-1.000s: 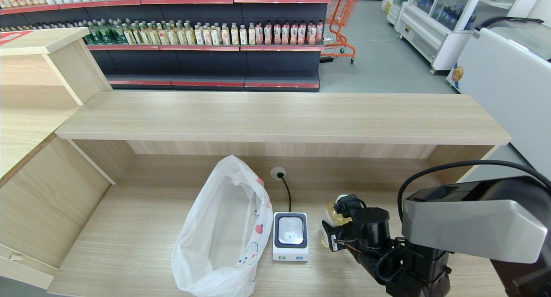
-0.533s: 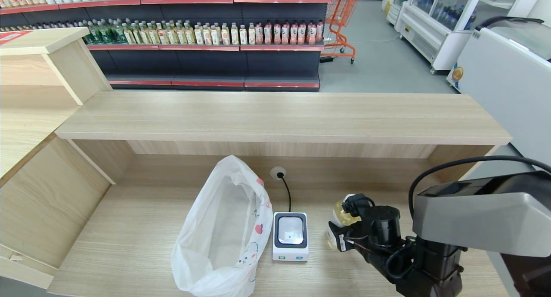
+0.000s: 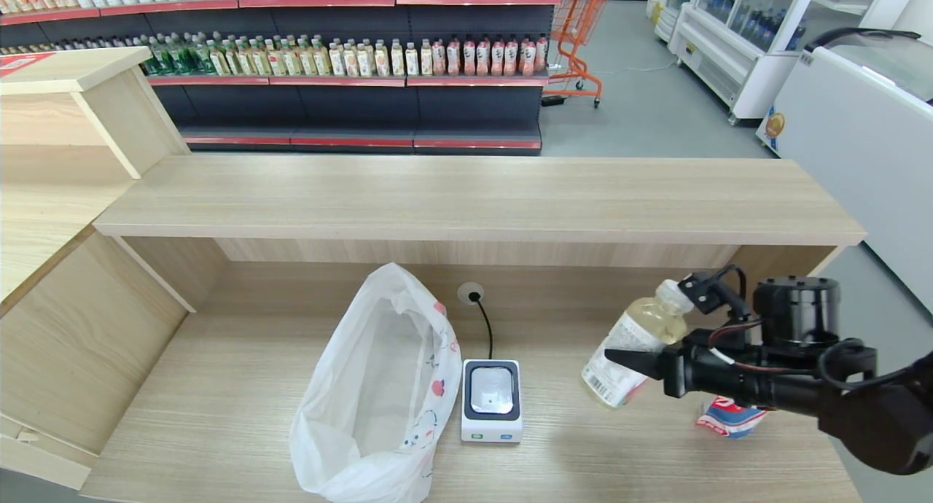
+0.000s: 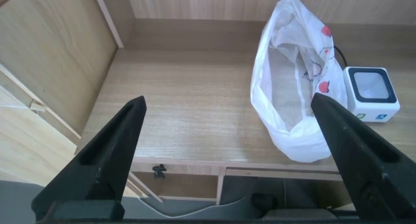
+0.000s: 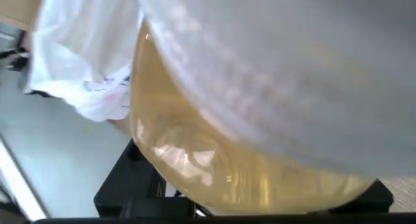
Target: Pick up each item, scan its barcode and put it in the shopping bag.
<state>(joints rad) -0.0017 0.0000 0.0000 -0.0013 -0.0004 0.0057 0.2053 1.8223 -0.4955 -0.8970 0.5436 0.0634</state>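
Observation:
My right gripper is shut on a clear bottle of yellowish drink with a white label. It holds the bottle tilted in the air, cap up and away from me, to the right of the scanner. The right wrist view has the bottle pressed close against the camera. A white shopping bag stands open just left of the scanner. My left gripper hangs open above the near left of the counter, with the shopping bag and the scanner beyond it.
A red, white and blue packet lies on the counter beneath my right arm. The scanner's black cable runs to a hole in the counter top near the back. A raised wooden ledge overhangs the back, and wooden side panels close the left.
My right arm has lifted the bottle off the counter and swung up and to the right, uncovering the packet beneath it. Bag and scanner have stayed put.

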